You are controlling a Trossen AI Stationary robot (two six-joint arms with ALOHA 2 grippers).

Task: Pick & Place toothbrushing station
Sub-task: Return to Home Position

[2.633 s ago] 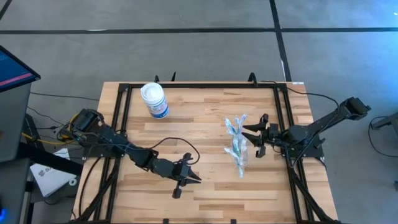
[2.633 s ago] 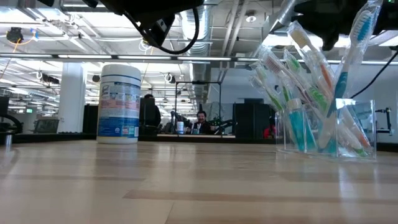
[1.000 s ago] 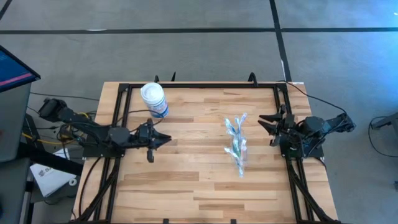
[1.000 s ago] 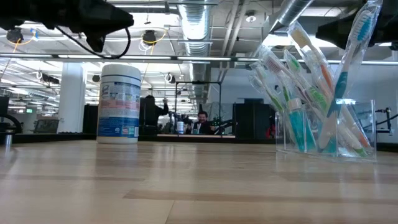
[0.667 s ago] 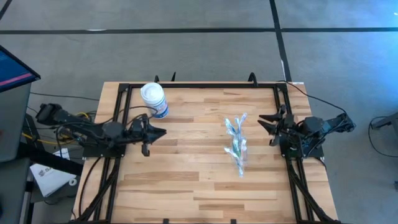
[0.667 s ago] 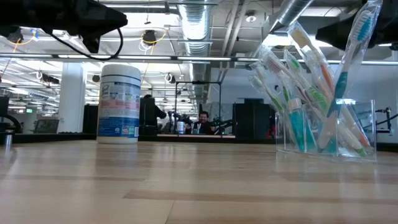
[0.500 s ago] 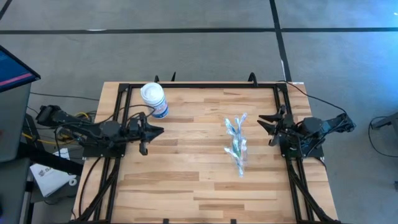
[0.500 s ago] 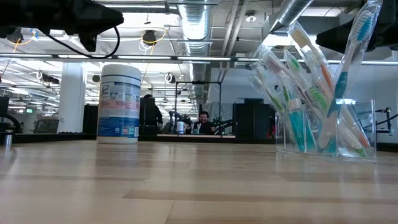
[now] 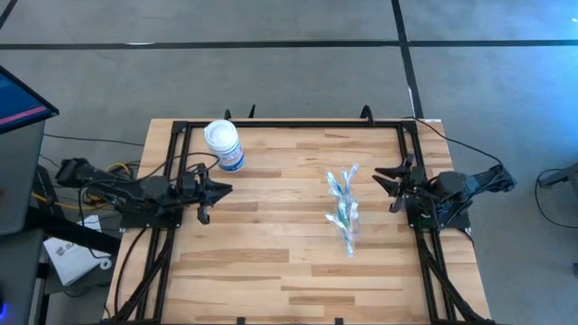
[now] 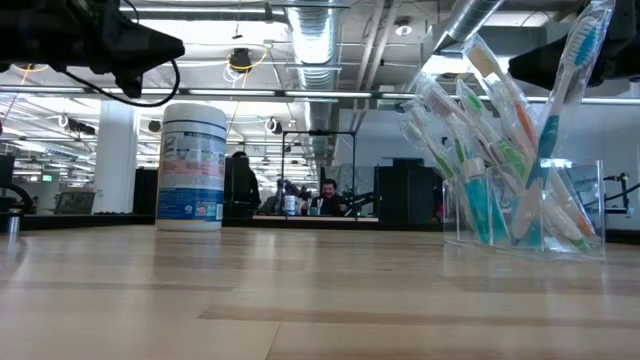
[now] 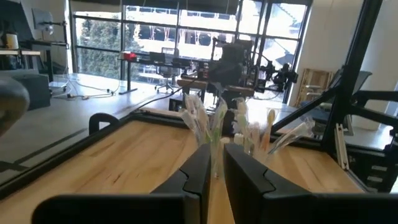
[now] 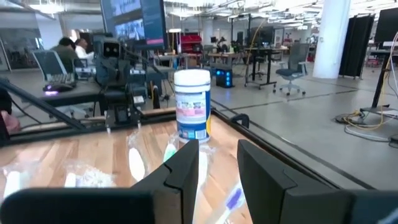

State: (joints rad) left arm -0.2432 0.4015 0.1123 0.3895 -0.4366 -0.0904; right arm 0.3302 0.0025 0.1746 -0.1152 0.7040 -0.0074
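the clear organizer (image 9: pixel 346 217) stands on the right half of the wooden worktop (image 9: pixel 271 262), packed with toothbrushes (image 10: pixel 497 88) that fan upward and outward from it. in the low view a blue-handled brush leans toward the right side of the holder and teal tubes (image 10: pixel 478 205) stand among the handles inside the clear walls.

the left tool (image 9: pixel 213 199) hovers over the left edge of the worktop, just in front of the white canister (image 9: pixel 223 144), pointing across toward the organizer. its wrist view shows the two fingers drawn close with only a narrow slit between them, nothing held, and the organizer (image 11: pixel 230 134) framed straight ahead.

the right tool (image 9: pixel 386 193) sits at the right edge of the worktop, near the organizer but apart from it, pointing inward. its fingers are spread with a clear gap and hold nothing; through that gap the canister (image 12: pixel 192 104) shows on the far side.

in the low view the canister (image 10: pixel 192 165) stands upright well apart from the organizer (image 10: pixel 525 205), and a person (image 10: pixel 325 195) is in the room behind.
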